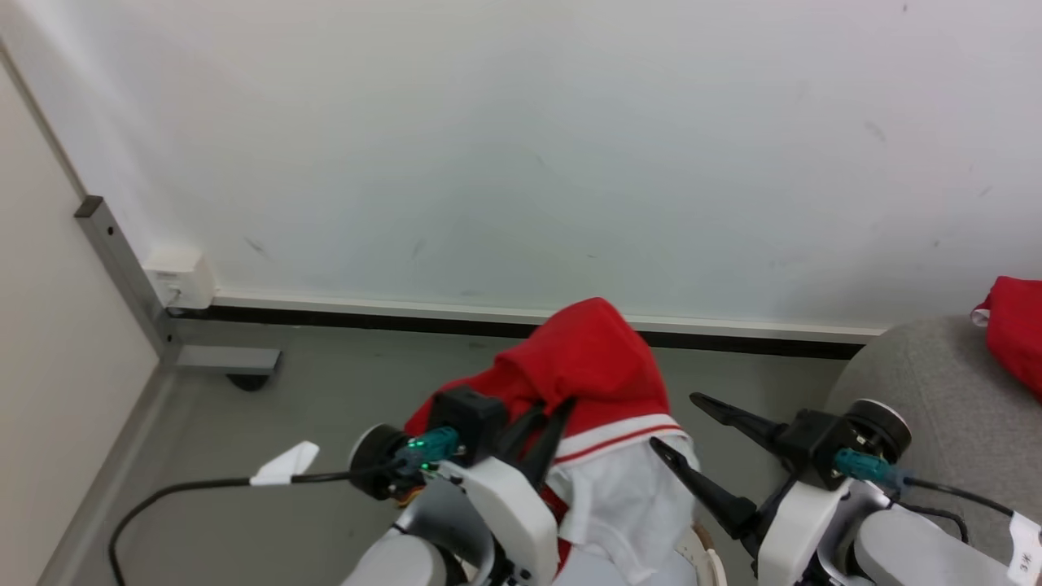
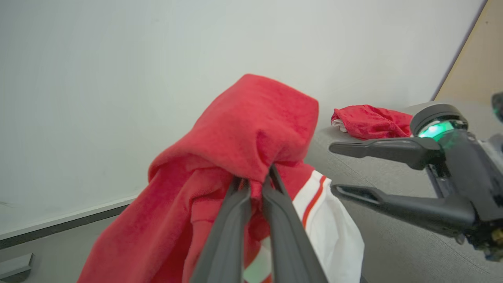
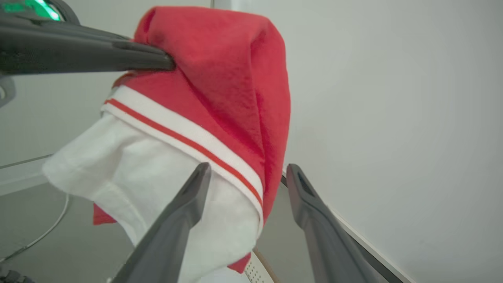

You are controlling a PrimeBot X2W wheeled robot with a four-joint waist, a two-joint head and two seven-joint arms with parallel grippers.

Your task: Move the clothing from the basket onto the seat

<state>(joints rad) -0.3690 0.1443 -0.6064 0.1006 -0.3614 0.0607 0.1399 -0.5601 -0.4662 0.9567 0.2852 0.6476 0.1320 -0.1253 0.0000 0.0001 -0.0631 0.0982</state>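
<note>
Red garment [image 1: 586,358] with white striped hem clamped in left end effector [image 1: 544,423], hanging above basket rim [image 1: 707,560]. Right end effector [image 1: 674,420] spread wide, empty, just beside. Mid-carry, seemingly. Next: right end effector closes on held garment, then left releases.

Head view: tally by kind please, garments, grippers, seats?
seat: 1
garments: 2, the held garment and the second garment on the seat
grippers: 2, the left gripper and the right gripper
total: 5
</note>
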